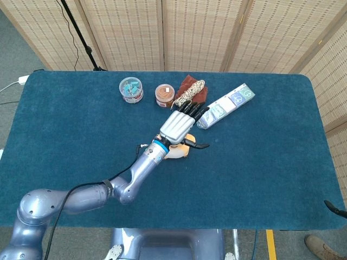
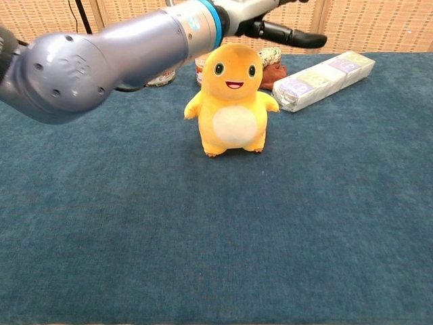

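Note:
A yellow-orange plush toy [image 2: 233, 101] stands upright on the blue table [image 2: 203, 237], facing the chest camera. In the head view only a sliver of the plush toy [image 1: 177, 154] shows under my left hand [image 1: 178, 125]. In the chest view my left hand [image 2: 254, 10] hovers above the toy's head without touching it. It holds nothing, with its fingers spread and the dark thumb pointing right. A bit of my right hand shows at the right edge of the head view.
Behind the toy lie a long wrapped tissue pack [image 1: 225, 105], a brown cloth with a speckled roll [image 1: 191, 92], a jar of brown stuff [image 1: 164, 95] and a clear jar of teal bits [image 1: 131, 89]. Woven screens stand behind the table.

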